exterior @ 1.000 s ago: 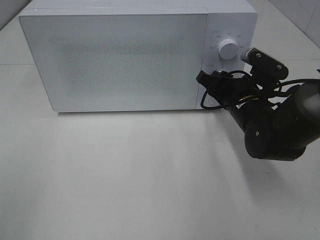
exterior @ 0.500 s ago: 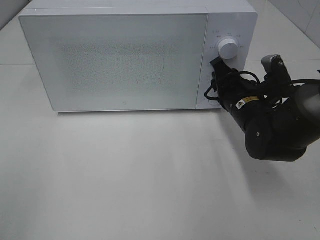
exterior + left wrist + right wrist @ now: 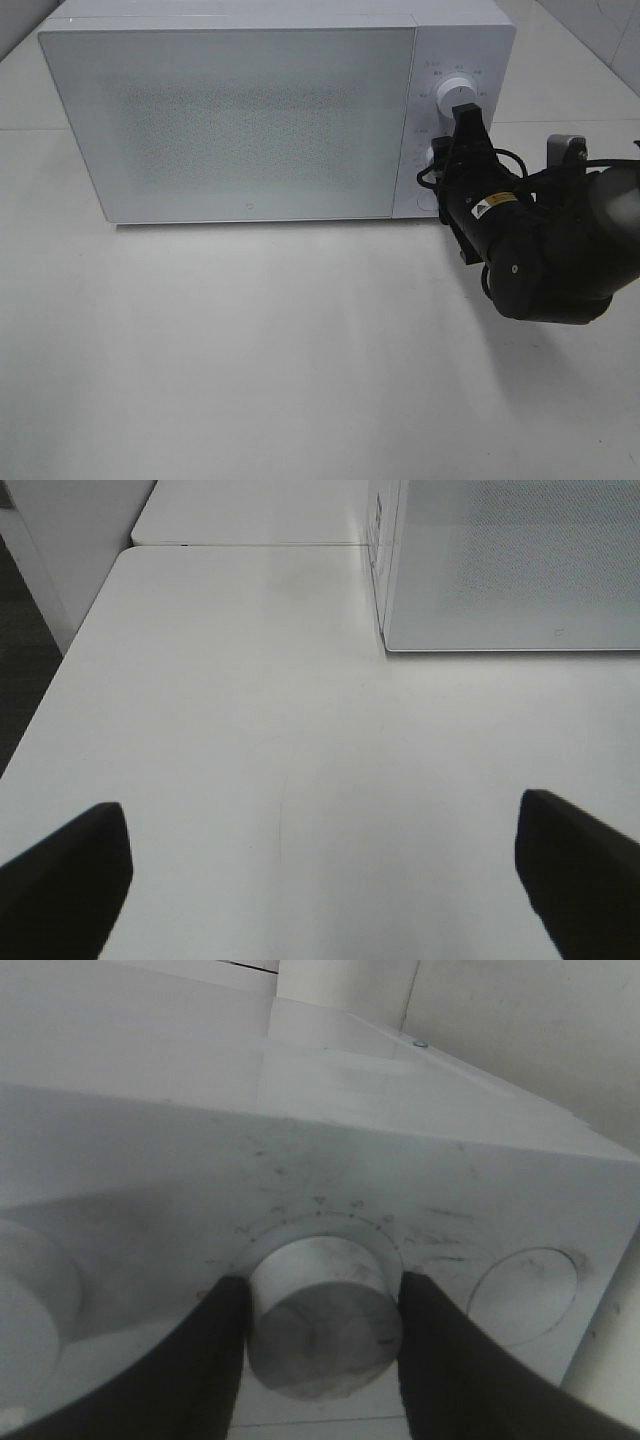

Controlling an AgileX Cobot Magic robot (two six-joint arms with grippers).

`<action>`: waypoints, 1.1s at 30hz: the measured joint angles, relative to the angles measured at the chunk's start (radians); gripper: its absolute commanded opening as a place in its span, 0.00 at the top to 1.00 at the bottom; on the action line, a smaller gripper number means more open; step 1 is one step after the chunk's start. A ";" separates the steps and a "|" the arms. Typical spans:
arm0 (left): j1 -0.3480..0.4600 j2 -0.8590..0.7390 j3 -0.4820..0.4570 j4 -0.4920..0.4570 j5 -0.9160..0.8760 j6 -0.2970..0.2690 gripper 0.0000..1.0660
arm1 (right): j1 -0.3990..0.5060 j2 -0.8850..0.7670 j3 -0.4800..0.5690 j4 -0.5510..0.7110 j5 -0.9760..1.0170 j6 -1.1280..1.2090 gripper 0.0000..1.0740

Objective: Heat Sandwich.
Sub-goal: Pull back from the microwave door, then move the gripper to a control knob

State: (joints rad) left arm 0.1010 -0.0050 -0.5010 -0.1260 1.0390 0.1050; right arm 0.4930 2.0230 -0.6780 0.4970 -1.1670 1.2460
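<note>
From where I stand, the glossy black right arm (image 3: 550,255) is all fat, rounded housings, one with a tiny bright screw head (image 3: 513,268). It carries a small yellow-and-white sticker (image 3: 495,200), thin black looping cables (image 3: 512,160) and a pale grey block (image 3: 566,148). The right gripper (image 3: 320,1350) has matte black fingers (image 3: 200,1370). The left gripper (image 3: 320,880) has blunt black fingers (image 3: 70,870).
</note>
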 measured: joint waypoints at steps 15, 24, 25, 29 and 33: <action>0.000 0.000 0.000 0.000 0.000 0.000 0.08 | 0.002 0.000 0.000 0.010 -0.001 0.298 0.90; 0.000 0.000 0.000 0.000 0.000 0.000 0.08 | 0.002 0.000 0.000 0.009 -0.001 0.293 0.87; 0.000 0.000 0.000 0.000 0.000 0.000 0.08 | 0.002 0.000 0.000 0.009 -0.001 0.290 0.86; 0.000 0.000 0.000 0.000 0.000 0.000 0.08 | 0.002 0.000 0.000 0.009 -0.001 0.286 0.82; 0.000 0.000 0.000 0.000 0.000 0.000 0.08 | 0.002 0.000 0.000 0.008 -0.001 0.286 0.78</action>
State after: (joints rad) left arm 0.1010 -0.0050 -0.5010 -0.1260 1.0390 0.1050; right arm 0.4950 2.0230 -0.6780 0.5050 -1.1680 1.5320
